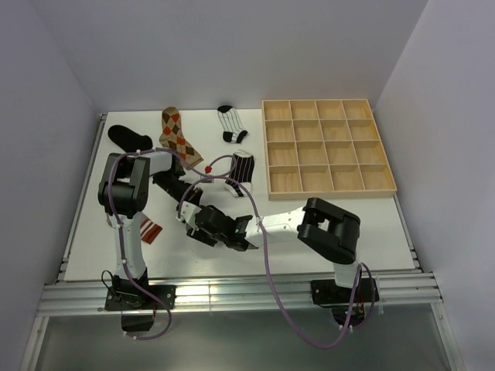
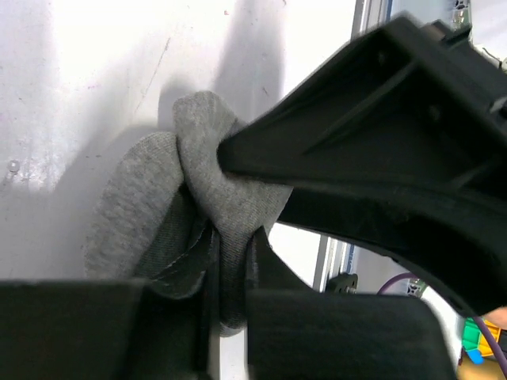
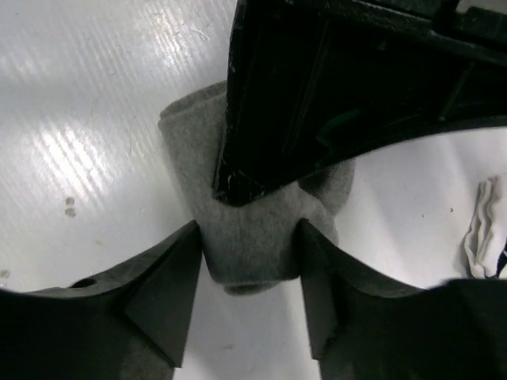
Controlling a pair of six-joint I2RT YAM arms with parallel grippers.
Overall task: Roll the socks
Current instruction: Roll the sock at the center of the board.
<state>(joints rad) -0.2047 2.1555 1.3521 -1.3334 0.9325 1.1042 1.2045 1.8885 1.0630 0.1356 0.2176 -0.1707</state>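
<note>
Top external: both arms bend inward, meeting left of the wooden tray [image 1: 329, 145]. Left end effector [image 2: 230, 265] pinches the grey sock [image 2: 135, 198] on the tabletop [image 2: 79, 79]; right end effector [image 3: 249, 237] clamps it too.

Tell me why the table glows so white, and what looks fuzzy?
Right wrist view: bright glare streaks the glossy table. Left wrist view: the table is washed out too, and the near black finger is blurred, while the grey sock looks sharp.
</note>
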